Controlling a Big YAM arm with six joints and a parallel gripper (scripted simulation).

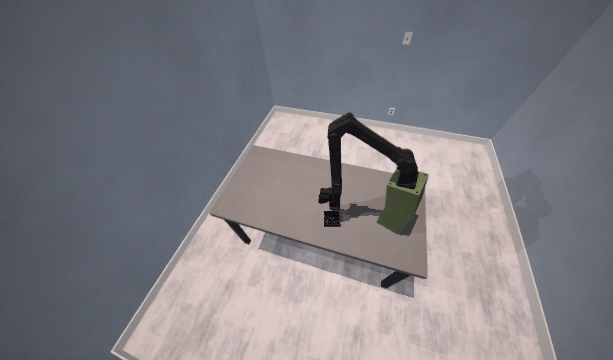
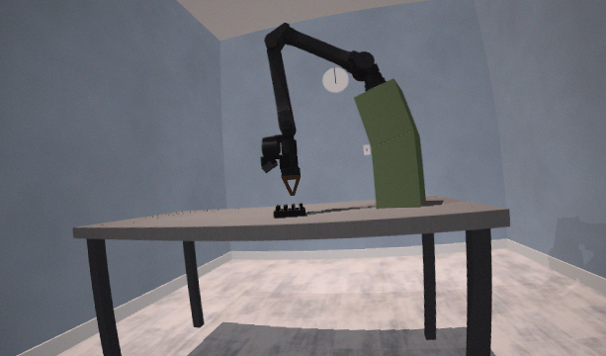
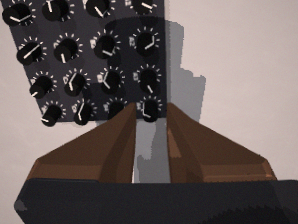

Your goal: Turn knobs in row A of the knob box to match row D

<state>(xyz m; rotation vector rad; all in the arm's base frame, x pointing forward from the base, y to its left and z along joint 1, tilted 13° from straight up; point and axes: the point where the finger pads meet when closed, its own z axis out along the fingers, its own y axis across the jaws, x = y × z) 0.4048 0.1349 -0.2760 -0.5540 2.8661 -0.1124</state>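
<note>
The knob box (image 1: 331, 218) (image 2: 290, 212) (image 3: 123, 24) is a small black panel with four rows of black knobs with white lines. It stands flat on the grey table (image 1: 276, 180) (image 2: 382, 218). My gripper (image 1: 332, 206) (image 2: 291, 193) (image 3: 151, 112) hangs a short way above the box, clear of the knobs, pointing straight down. Its brown fingers stand a narrow gap apart with nothing between them. In the wrist view the fingertips frame the corner knob (image 3: 149, 107) nearest the camera, and they hide part of that nearest row. The printed names are too small to read.
The arm's green pedestal (image 1: 403, 205) (image 2: 393, 148) stands on the table to the right of the box. The table's front edge (image 1: 316, 244) lies close to the box. Blue walls enclose the room.
</note>
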